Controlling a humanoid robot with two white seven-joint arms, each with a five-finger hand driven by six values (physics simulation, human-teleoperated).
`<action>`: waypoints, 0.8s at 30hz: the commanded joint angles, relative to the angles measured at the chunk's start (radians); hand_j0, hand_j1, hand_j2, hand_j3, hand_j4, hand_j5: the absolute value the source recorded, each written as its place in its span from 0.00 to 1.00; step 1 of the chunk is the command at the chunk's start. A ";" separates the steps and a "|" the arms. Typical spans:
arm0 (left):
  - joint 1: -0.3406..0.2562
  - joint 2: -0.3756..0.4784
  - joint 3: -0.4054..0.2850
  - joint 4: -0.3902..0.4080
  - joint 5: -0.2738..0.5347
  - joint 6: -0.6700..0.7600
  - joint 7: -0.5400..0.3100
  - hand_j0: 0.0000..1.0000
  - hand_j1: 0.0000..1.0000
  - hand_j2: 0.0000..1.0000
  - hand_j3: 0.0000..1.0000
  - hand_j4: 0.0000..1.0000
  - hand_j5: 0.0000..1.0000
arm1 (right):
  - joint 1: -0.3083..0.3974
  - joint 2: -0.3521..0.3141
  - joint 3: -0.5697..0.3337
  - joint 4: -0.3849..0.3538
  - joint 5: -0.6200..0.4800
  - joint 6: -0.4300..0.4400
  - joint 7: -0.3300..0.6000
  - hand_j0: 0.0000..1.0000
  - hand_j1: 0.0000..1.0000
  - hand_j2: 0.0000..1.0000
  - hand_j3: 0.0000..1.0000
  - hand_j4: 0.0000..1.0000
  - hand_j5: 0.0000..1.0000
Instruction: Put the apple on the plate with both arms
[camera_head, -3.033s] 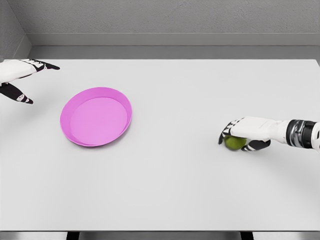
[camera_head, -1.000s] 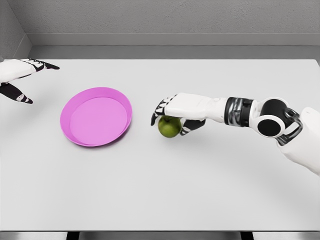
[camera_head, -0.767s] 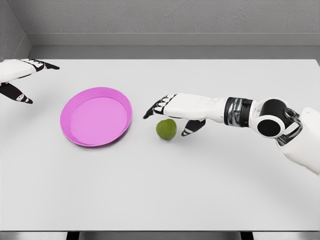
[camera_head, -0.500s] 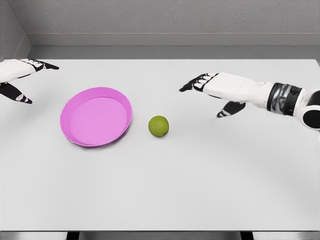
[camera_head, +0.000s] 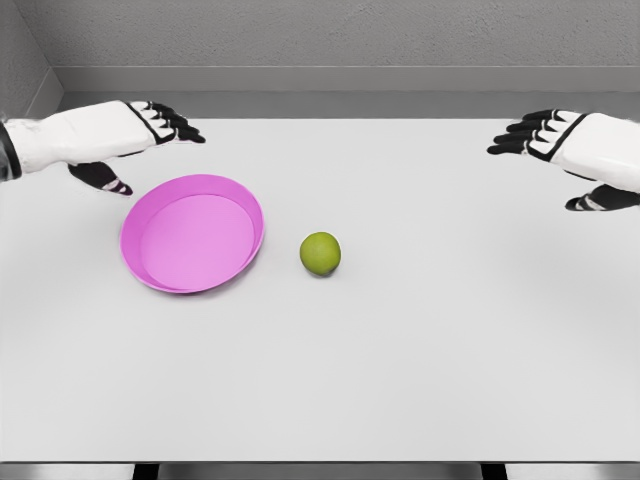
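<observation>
**Apple on the table beside the plate, both hands empty**

The green apple (camera_head: 320, 253) sits on the white table (camera_head: 400, 360), just right of the pink plate (camera_head: 192, 233) and not touching it. The left hand (camera_head: 120, 135) hovers above the plate's far left rim, fingers spread, holding nothing. The right hand (camera_head: 575, 145) hangs at the far right edge, well apart from the apple, fingers also spread and empty.

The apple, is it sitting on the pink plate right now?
No, the green apple rests on the white table just right of the pink plate, and neither hand touches it.
</observation>
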 joint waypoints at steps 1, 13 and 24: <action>-0.011 -0.085 -0.085 -0.096 -0.066 0.001 -0.002 1.00 1.00 1.00 1.00 1.00 1.00 | 0.000 0.008 0.015 -0.023 -0.004 -0.010 0.001 1.00 1.00 1.00 1.00 1.00 1.00; -0.192 -0.271 -0.444 -0.102 -0.156 0.001 -0.007 1.00 1.00 1.00 1.00 1.00 1.00 | -0.012 0.041 0.015 -0.045 -0.006 -0.010 0.001 1.00 1.00 1.00 1.00 1.00 1.00; -0.232 -0.294 -0.521 -0.088 -0.288 0.001 -0.033 1.00 1.00 1.00 1.00 1.00 1.00 | -0.003 0.065 0.015 -0.048 -0.006 -0.010 0.001 1.00 1.00 1.00 1.00 1.00 1.00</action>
